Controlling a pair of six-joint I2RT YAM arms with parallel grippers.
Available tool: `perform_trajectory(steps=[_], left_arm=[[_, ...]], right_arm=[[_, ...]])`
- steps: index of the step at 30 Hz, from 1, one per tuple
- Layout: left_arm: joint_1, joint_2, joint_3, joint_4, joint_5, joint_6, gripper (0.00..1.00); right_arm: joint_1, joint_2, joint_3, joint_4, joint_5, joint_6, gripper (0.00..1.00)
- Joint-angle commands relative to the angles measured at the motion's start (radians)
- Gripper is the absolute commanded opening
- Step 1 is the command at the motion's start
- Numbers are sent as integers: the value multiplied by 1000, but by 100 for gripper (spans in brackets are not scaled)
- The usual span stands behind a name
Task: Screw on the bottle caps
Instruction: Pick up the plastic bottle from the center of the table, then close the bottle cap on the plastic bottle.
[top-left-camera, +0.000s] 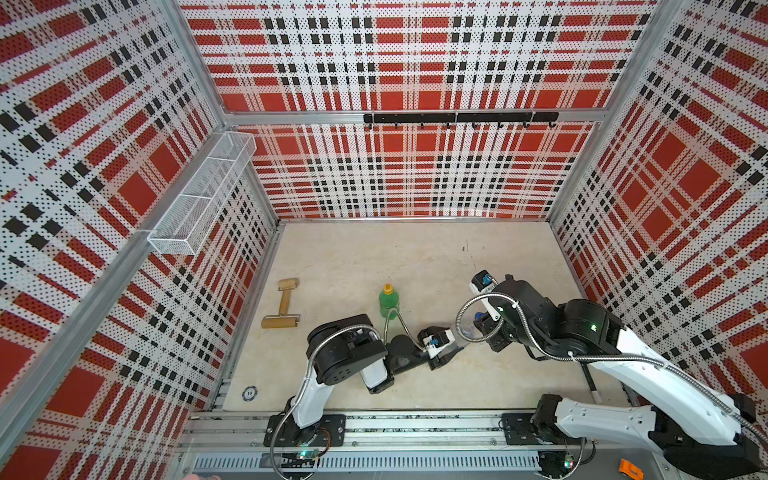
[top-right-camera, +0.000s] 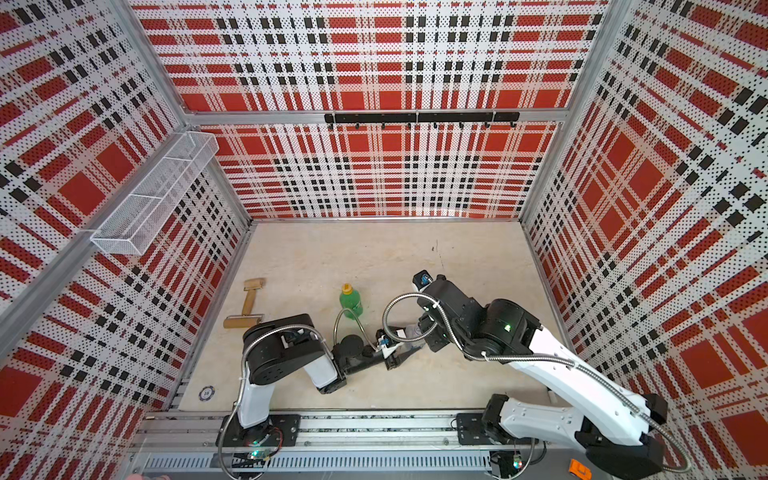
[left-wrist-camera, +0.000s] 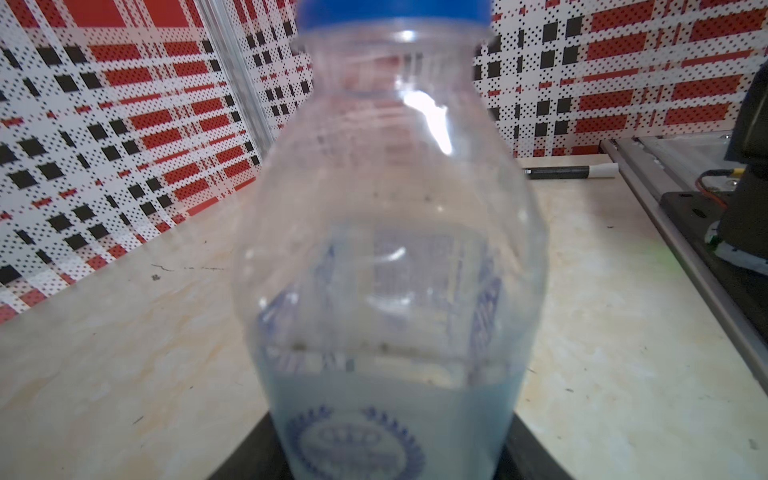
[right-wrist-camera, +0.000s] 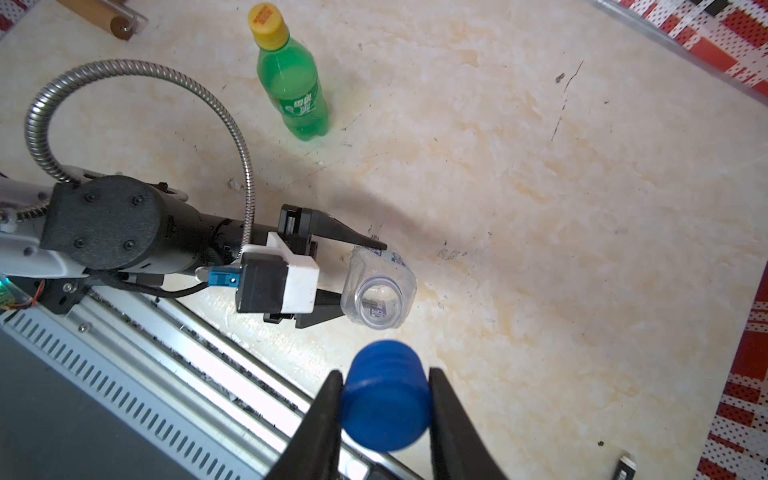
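The clear bottle stands on the table with its mouth uncovered, and my left gripper is shut on its lower body. The left wrist view shows that bottle close up between two dark fingers. My right gripper is shut on the blue cap and holds it just above the bottle; the cap shows right at the neck's top. In both top views the clear bottle shows between the two grippers. The green bottle stands apart, upright, with the yellow cap on it.
A wooden roller lies at the left of the table, and a dark chip sits at the front left corner. A black marker lies near the right arm's base. A wire basket hangs on the left wall and a hook rail on the back wall.
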Motion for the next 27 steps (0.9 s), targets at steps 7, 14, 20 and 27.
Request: perform_trajectory(steps=[7,14,20,27], left_arm=[[-105,-48,-18,80,-142,57,60],[-129,-56,-13,84,-151,40,59],[-145,-62,-9,84,-145,41,60],[-154,-50,-8,85,-149,34,60]], right_arm=[[-5,54,77,-141,-123,18,30],[-6,57,67,-183,-138,41,30],[-5,67,51,-167,-147,46,30],[-6,77,28,-149,-163,44,30]])
